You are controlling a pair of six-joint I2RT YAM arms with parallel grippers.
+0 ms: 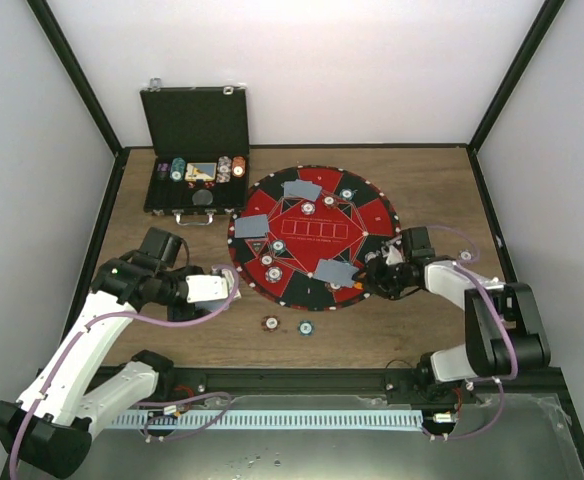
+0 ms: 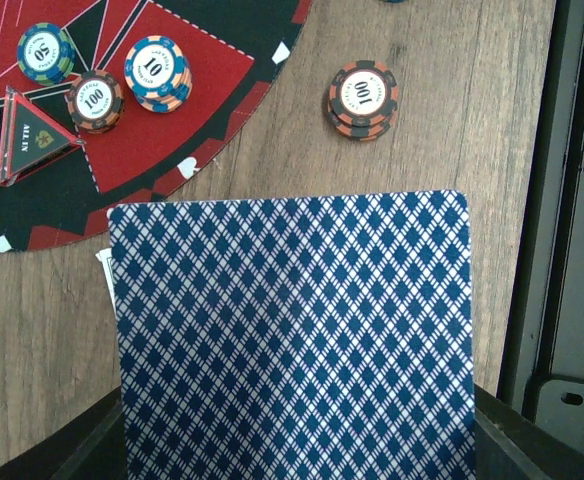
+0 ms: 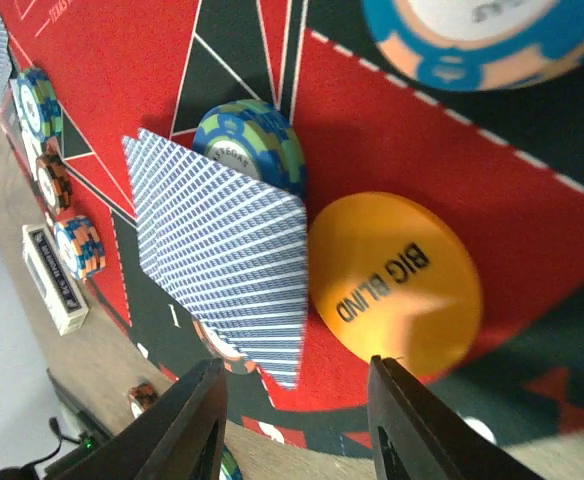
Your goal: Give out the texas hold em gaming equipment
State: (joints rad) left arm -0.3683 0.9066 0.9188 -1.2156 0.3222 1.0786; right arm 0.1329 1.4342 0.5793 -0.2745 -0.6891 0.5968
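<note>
I see my card [image 2: 292, 330] has a blue and white diamond pattern. The mat [image 1: 377, 215] is red and black. The button [image 3: 397, 280] is orange with black letters. One chip [image 2: 363, 98] is brown-red and black with a white middle. The table [image 1: 412, 320] is brown wood.

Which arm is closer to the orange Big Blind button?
Right. The right gripper hovers beside the Big Blind button; the left gripper, holding a playing card, is across the mat.
</note>
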